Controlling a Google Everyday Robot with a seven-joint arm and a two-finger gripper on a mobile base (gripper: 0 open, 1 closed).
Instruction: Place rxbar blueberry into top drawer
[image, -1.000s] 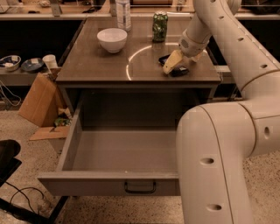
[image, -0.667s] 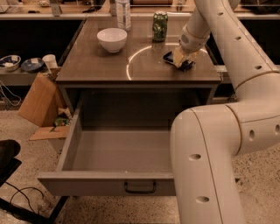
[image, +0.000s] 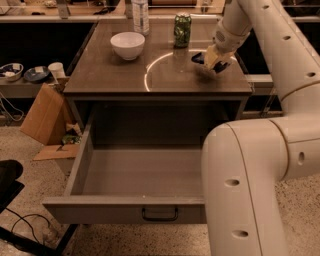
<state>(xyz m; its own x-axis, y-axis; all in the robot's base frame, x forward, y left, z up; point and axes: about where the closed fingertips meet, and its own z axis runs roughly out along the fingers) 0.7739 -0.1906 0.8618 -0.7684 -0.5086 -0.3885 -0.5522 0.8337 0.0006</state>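
The rxbar blueberry (image: 197, 58), a dark navy bar, sticks out on both sides of my gripper (image: 213, 60) at the right side of the tabletop. The gripper comes down from the white arm and is shut on the bar, holding it just above the wood surface. The top drawer (image: 125, 209) is pulled wide open below the tabletop, its front panel with the dark pull handle (image: 160, 214) toward me. The drawer's inside shows bare. The drawer's right part is hidden behind my arm's large white link.
On the table (image: 110, 80) stand a white bowl (image: 127, 45), a green patterned can (image: 182, 30) and a clear bottle (image: 140, 16). A cardboard box (image: 45, 112) leans left of the table. A low shelf holds dishes (image: 22, 74). My white arm (image: 250, 175) fills the right foreground.
My gripper has shifted up and slightly right over the tabletop, and the dark bar has moved with it. The drawer stays open as before.
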